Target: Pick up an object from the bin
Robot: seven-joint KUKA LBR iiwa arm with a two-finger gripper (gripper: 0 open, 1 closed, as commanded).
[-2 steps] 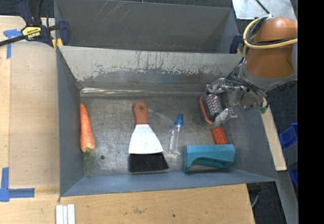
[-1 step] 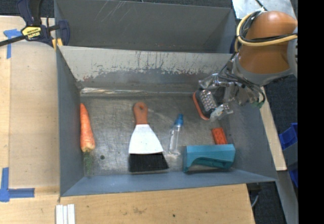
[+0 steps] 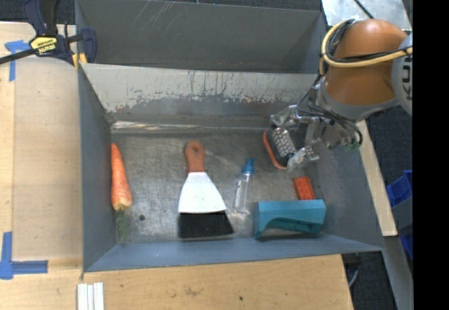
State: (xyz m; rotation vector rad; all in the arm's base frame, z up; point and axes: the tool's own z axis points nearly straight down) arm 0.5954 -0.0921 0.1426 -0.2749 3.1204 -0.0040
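Gripper (image 3: 300,149) is hovering right of centre in the frame, its spread impossible to judge, just beside a small orange-rimmed object (image 3: 272,152) on the bin (image 3: 95,182) floor, likely needing centring over it before closing.

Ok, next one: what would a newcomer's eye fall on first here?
First the arm's round orange-covered wrist at the right side of the bin, with the end effector low over the back right floor beside a small orange-rimmed thing. Then the brush with its white body and black bristles at the middle front, the carrot along the left wall, and a teal block at front right.
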